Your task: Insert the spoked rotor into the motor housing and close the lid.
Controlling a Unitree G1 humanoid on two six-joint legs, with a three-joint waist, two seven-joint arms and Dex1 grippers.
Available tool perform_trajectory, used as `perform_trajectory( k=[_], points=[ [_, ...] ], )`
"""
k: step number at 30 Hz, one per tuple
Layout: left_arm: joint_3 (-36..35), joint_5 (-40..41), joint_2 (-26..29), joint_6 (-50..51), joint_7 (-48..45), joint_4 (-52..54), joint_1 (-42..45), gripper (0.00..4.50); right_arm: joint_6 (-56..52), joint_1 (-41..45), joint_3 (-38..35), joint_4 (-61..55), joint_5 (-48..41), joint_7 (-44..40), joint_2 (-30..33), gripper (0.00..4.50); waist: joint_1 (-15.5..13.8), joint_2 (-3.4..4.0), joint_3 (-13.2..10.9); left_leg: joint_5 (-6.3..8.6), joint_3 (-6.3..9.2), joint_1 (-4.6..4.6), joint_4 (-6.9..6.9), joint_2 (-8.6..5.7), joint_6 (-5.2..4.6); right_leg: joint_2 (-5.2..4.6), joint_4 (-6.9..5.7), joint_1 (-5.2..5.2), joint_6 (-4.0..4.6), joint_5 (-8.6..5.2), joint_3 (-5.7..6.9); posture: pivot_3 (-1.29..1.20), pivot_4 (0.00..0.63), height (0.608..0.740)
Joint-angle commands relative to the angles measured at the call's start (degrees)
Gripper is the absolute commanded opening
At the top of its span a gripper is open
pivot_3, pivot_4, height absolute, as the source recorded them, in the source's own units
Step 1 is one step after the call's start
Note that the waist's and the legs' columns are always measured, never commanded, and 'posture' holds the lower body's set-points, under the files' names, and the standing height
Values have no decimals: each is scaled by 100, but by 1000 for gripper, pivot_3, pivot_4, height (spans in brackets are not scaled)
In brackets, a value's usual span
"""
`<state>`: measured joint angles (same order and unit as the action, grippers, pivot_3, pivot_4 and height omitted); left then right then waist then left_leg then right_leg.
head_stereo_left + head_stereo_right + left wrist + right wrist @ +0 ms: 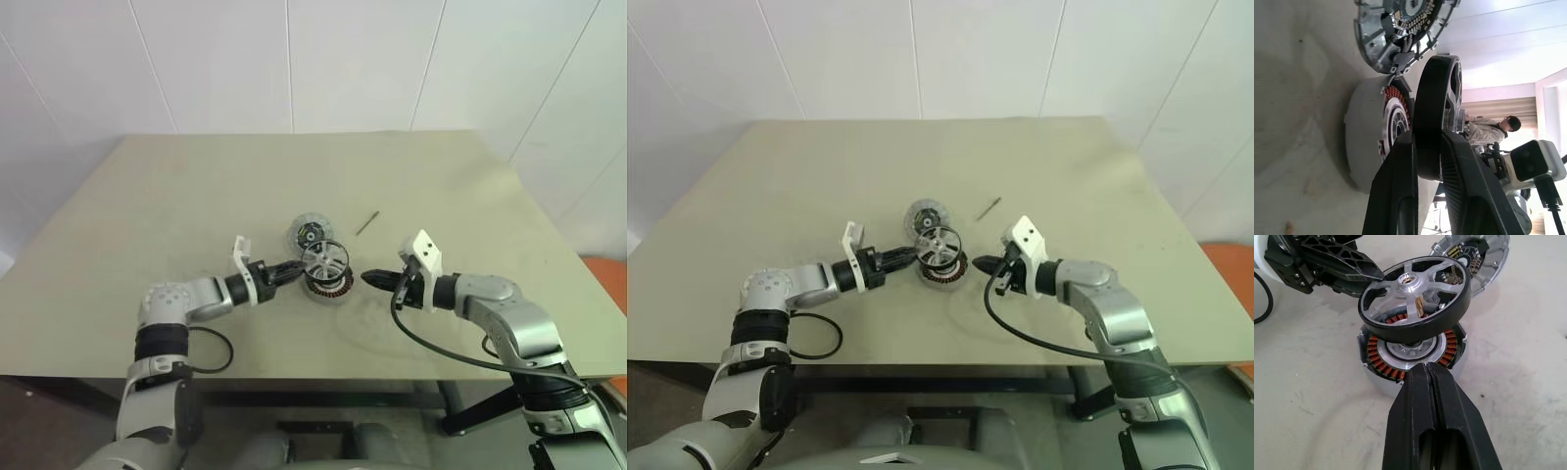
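Spoked rotor (1414, 298) sits mid-frame in the head views, pinched by its dark rim in my left jaws (294, 270), held just above the motor housing (1410, 355) and not yet seated. In the right wrist view it looks tilted and a bit off-centre over the copper windings (1382, 365), with its shaft pointing down toward the dark centre bore. The housing stands on the table (196, 196), and the lid (311, 233) lies just beyond it toward the upper middle of the frame, inner side up. My right jaws (370, 279) are pressed together on nothing, hovering just right of the housing. Risks as I judge them: if I lower with this tilt, the shaft misses the bore and the rim scrapes the windings. The rotor likely carries magnets, so it may snap sideways onto the stator and jam crooked, or twist out of my edge-on pinch. The housing isn't braced, so any side load could push it across the table into the lid. My left jaws straddle the rim, so the lower finger may foul the housing wall before the rotor bottoms out. A thin dark pin (366, 223) lies further up right, well clear.
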<state>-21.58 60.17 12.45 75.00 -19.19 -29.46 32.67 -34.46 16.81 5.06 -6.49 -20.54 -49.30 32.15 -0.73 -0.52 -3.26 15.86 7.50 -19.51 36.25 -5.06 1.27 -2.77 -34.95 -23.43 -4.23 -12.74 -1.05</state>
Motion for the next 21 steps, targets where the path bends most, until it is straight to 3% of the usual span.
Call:
perform_trajectory(
  k=[1, 21],
  points=[
    [-48, -37, 81, 191, -153, -26, 251, 373, 22, 37, -196, -252, -108, 92, -16, 0, -1, -1, 0, 0, 0, 0, 0, 0, 0, 0, 0, 0, 0, 0, 0, 0, 0, 740],
    [-49, -396, -1, 436, -407, -85, 325, 373, 89, 81, -151, -167, -116, 200, -30, 0, 0, -2, -1, 0, 1, 0, 0, 0, 0, 0, 0, 0, -1, 0, 0, 0, 0, 740]
  ],
)
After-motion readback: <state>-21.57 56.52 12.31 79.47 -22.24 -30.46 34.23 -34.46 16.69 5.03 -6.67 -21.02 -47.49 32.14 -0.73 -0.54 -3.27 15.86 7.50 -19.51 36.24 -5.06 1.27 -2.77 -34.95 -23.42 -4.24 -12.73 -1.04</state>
